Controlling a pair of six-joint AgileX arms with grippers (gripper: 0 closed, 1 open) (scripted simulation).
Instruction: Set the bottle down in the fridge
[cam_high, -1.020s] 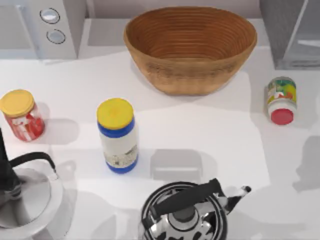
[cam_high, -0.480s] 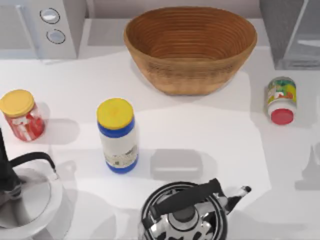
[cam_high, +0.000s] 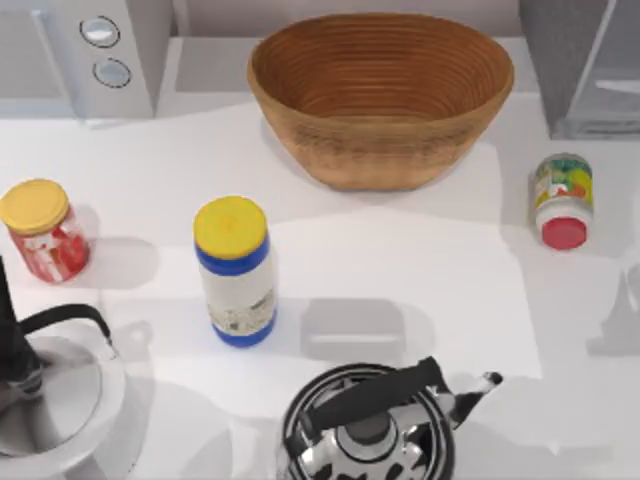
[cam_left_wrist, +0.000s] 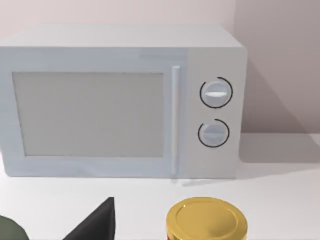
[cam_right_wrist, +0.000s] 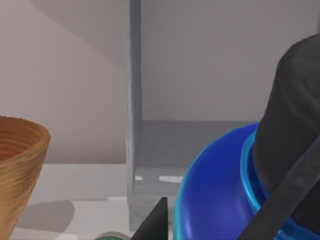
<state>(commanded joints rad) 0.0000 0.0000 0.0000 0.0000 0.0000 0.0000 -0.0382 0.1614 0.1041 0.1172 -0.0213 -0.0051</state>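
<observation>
The bottle (cam_right_wrist: 220, 190) looms close in the right wrist view, showing its blue shoulder and black cap (cam_right_wrist: 290, 140). My right gripper (cam_right_wrist: 215, 212) is shut on the bottle, with dark fingers either side of it, held above the table. Behind it stands the fridge (cam_right_wrist: 200, 140), open, with its grey inner floor and pale wall. In the top view the dark grey fridge (cam_high: 560, 60) is at the back right corner. A dark part of my left gripper (cam_left_wrist: 94, 225) shows in front of the microwave.
A wicker basket (cam_high: 380, 100) sits at the back centre and a microwave (cam_high: 100, 50) at the back left. A yellow-lidded container (cam_high: 235, 270), a red jar (cam_high: 40, 230), a red-capped jar (cam_high: 563, 200), a black-and-white kettle (cam_high: 370, 425) and a white kettle (cam_high: 50, 400) stand on the table.
The shadow at the table's right edge has shifted a little towards that edge. Nothing on the table has moved.
</observation>
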